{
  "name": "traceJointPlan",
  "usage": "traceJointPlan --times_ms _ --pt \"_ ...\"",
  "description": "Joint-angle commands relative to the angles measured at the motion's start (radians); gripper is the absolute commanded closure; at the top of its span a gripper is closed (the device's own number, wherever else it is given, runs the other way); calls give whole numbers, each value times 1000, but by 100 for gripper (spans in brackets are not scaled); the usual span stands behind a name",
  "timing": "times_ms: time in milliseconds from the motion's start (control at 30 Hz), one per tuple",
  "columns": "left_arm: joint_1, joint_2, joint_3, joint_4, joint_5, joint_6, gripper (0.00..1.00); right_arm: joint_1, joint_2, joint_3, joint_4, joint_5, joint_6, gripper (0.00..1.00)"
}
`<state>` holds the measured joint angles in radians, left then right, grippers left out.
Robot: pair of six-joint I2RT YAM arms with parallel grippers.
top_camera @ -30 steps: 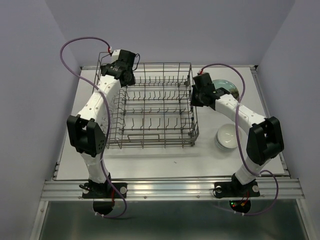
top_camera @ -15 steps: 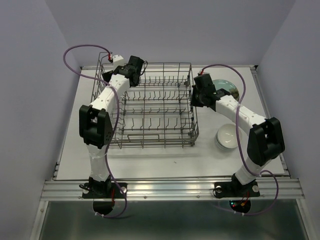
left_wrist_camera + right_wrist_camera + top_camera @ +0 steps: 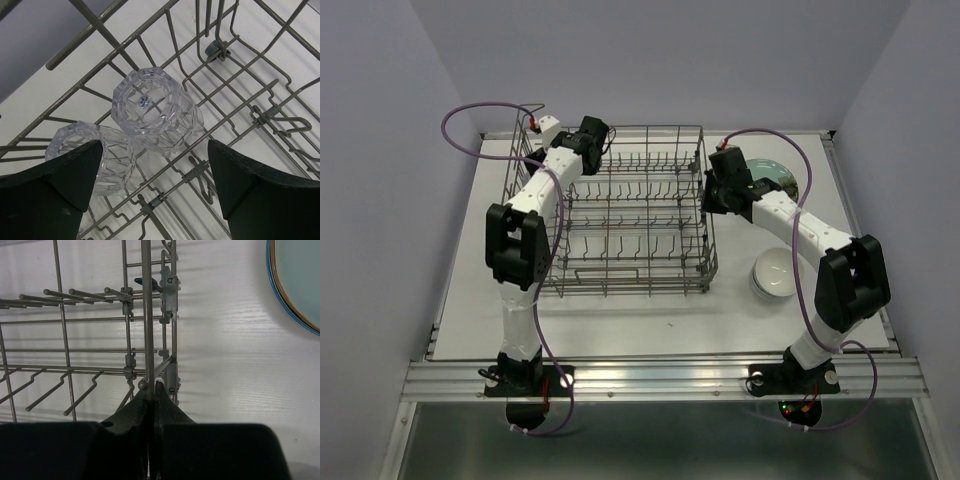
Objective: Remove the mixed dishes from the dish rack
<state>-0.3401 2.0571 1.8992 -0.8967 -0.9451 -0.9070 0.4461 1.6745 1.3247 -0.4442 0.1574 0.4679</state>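
Left hand (image 3: 155, 167), wide open and empty, poised over two clear glasses (image 3: 152, 115) in the dish rack (image 3: 630, 287), far-left corner, likely needing to lower and close on one; right hand (image 3: 152, 390) clamps the rack's right wall.

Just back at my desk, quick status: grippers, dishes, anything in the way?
Left gripper open over two glasses in the dish rack. Right gripper shut on the rack's side wire. Bowls and plate out on the table. Rack wires crowd the glasses.

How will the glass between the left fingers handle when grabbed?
The glass looks faceted but hard, so probably slippery for the open left gripper. Its round body may roll on the rack wires. Likely fragile, and a second glass lies close beside it.
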Motion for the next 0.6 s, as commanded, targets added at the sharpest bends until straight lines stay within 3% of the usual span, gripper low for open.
traceJointPlan --times_ms 0,567 --pt "10 11 52 -27 -61 -75 1 3 -25 -24 22 -24 9 99" --pt "84 44 35 19 -14 -139 1 3 -22 -36 38 -47 3 99"
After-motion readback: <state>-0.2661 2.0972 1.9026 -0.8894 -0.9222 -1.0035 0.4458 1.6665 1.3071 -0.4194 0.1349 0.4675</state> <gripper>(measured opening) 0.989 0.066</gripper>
